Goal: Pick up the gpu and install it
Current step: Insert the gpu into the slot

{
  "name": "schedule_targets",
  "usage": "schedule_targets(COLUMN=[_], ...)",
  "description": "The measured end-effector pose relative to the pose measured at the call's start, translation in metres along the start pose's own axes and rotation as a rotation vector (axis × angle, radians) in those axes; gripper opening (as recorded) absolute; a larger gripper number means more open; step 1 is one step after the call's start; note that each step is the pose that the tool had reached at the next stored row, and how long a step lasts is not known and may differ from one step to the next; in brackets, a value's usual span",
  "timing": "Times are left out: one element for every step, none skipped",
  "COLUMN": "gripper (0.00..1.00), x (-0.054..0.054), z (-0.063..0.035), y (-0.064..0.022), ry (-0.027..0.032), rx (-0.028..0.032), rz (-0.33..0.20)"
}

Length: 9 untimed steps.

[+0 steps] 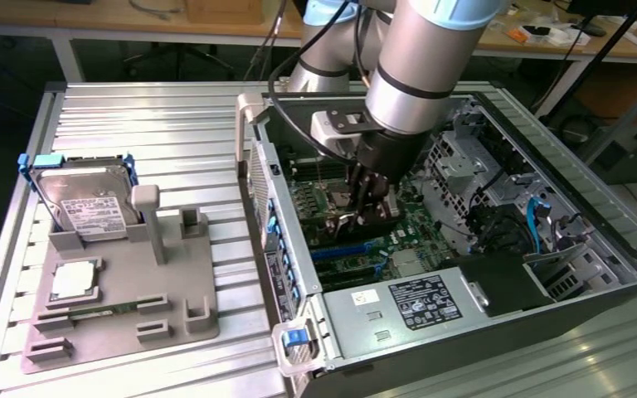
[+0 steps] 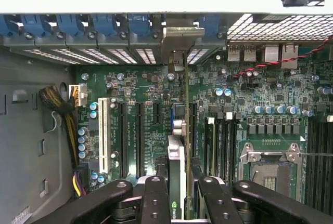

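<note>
My gripper is down inside the open computer case, over the green motherboard. It is shut on the gpu, a thin black card that I see edge-on in the wrist view, between the two black fingers. The card's silver bracket sits up against the case's rear slot wall, among the blue latches. The card stands upright over the long expansion slots, in line with one of them. Whether its lower edge is in the slot is hidden. In the exterior view the gpu is a dark slab under the fingers.
A grey holder at the exterior view's left carries a silver hard drive with blue handles and a small square chip. Inside the case are the power supply, a cable bundle and the CPU socket.
</note>
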<state>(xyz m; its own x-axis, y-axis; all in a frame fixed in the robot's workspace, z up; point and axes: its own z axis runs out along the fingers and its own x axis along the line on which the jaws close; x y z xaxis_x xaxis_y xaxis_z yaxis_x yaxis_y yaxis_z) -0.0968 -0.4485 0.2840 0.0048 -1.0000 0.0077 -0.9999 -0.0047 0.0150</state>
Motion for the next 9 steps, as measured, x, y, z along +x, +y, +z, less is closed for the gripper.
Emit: schedule_targets(gripper=[0.27, 0.27, 0.27, 0.27, 0.27, 0.27, 0.27, 0.27, 0.27], x=[0.0, 0.0, 0.0, 0.0, 0.0, 0.0, 0.0, 0.0, -0.0001], z=[0.0006, 0.0016, 0.0024, 0.0031, 0.0038, 0.0046, 0.0056, 0.0069, 0.0082], y=[0.0, 0.0, 0.0, 0.0, -0.0001, -0.0001, -0.0001, -0.0001, 0.0002], ry=[0.0003, 0.0003, 0.0002, 0.0003, 0.0003, 0.0003, 0.0003, 0.0004, 0.0003], rx=[-0.0001, -0.0002, -0.0001, -0.0002, -0.0002, -0.0002, -0.0001, -0.0002, -0.0002], rz=[0.0, 0.0, 0.0, 0.0, 0.0, 0.0, 0.0, 0.0, 0.0])
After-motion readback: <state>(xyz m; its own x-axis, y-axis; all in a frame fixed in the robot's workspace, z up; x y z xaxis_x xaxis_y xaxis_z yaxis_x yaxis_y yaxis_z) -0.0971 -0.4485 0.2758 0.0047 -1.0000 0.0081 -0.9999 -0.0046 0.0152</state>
